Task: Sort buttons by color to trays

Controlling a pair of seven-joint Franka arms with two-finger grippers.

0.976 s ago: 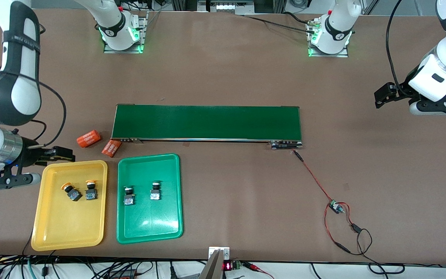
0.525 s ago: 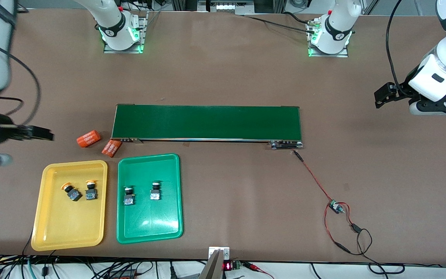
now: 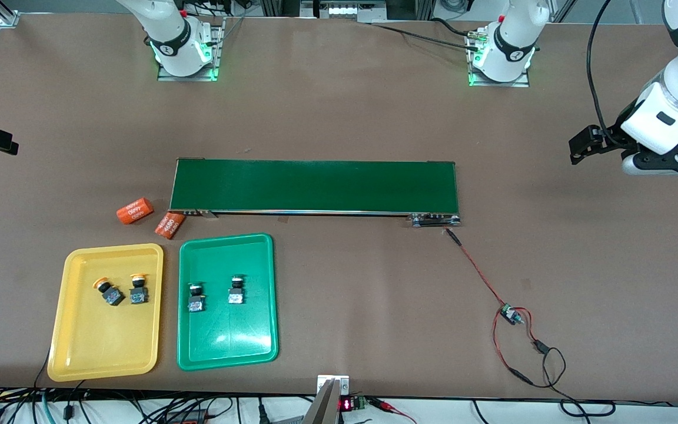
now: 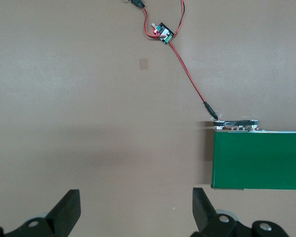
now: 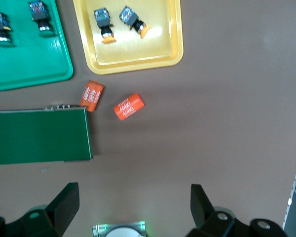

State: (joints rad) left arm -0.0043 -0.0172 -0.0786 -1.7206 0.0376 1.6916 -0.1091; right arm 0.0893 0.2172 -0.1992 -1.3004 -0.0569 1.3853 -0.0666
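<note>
Two yellow-capped buttons (image 3: pixel 107 291) (image 3: pixel 138 290) lie in the yellow tray (image 3: pixel 105 347). Two green-capped buttons (image 3: pixel 195 298) (image 3: pixel 235 290) lie in the green tray (image 3: pixel 227 341), which sits beside it. The right wrist view also shows the yellow tray (image 5: pixel 138 57) and green tray (image 5: pixel 24 66) with their buttons. My right gripper (image 5: pixel 133 210) is open and empty, high over bare table by its own base. My left gripper (image 4: pixel 136 210) is open and empty too. It waits over bare table off the conveyor's end at the left arm's end of the table.
A long dark-green conveyor belt (image 3: pixel 314 186) lies mid-table. Two orange numbered cylinders (image 3: pixel 135 211) (image 3: pixel 169 225) rest between it and the yellow tray. A red wire with a small board (image 3: pixel 511 315) runs from the belt's end toward the front camera.
My right arm has risen and pulled away from beside the yellow tray, now almost out of the front view. The left arm, trays and buttons have not moved.
</note>
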